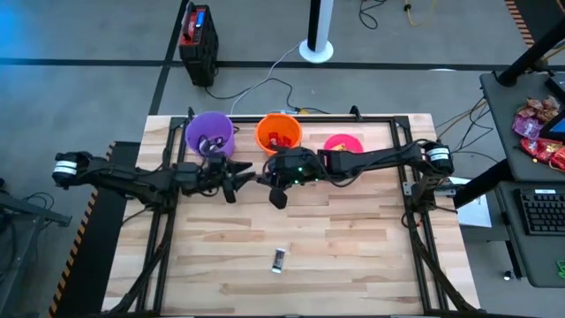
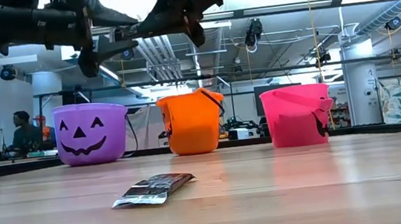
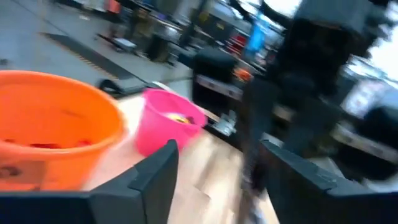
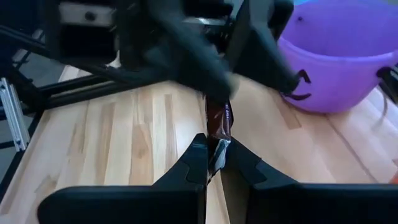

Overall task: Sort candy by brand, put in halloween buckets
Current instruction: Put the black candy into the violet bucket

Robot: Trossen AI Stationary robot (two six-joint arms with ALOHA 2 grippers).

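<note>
candy bars [image 2: 153, 189]: two, perhaps; buckets [image 1: 279, 132]: three.

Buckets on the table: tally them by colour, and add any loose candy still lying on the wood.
Purple plastic bucket: 1
Orange plastic bucket: 1
Pink plastic bucket: 1
Dark wrapped candy bar lying on the wood: 1
Total: 4

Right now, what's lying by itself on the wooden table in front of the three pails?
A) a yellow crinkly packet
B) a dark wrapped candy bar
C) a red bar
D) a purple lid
B: a single dark candy bar with a silvery crimped end lies flat on the table, well in front of the purple bucket, orange bucket and pink bucket.
</note>
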